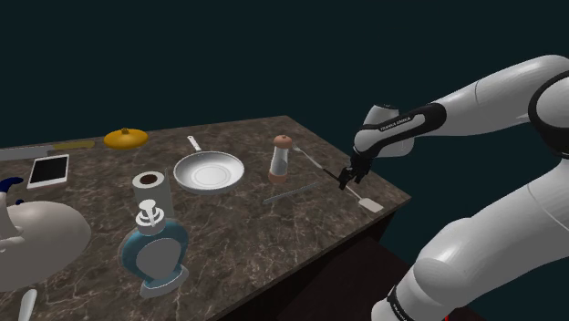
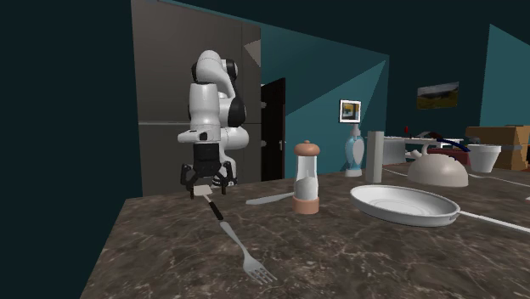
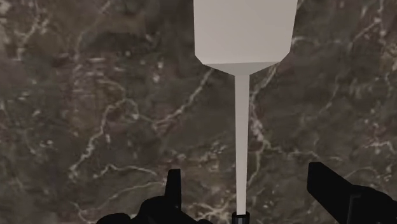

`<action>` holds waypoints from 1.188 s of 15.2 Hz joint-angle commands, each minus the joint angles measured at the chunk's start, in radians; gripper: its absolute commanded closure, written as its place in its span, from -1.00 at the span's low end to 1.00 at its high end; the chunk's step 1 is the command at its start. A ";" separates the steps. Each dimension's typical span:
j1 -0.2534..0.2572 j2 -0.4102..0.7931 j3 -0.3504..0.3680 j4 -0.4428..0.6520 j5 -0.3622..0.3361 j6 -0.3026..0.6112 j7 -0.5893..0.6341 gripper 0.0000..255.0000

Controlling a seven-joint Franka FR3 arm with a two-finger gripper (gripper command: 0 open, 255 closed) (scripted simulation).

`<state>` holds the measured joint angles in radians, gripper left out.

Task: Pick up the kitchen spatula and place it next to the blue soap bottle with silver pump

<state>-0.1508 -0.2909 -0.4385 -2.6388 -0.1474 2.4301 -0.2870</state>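
Note:
The spatula [image 3: 245,38] has a flat white blade, a thin white shaft and a black handle. It lies on the dark marble counter [image 1: 237,228] near the corner closest to the stand, blade [image 1: 371,204] by the edge. My gripper [image 3: 245,177] hangs open just above it, with the black fingers [image 3: 173,191] on either side of the shaft where it meets the handle, touching nothing. In the shoulder view the gripper [image 1: 346,181] hovers low over the handle end. The blue soap bottle [image 1: 155,251] with a silver pump stands far off, toward the shoulder view's left front.
A fork [image 2: 245,253] lies beside the spatula, its handle silver-grey. A knife [image 1: 292,193], a shaker [image 1: 283,157] and a white pan [image 1: 209,170] sit mid-counter. A paper roll [image 1: 149,187] and a large white teapot [image 1: 36,237] flank the bottle.

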 commanded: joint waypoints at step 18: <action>-0.010 -0.073 0.021 0.044 -0.016 -0.115 0.017 1.00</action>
<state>-0.1614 -0.3584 -0.4204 -2.6059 -0.1638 2.3321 -0.2717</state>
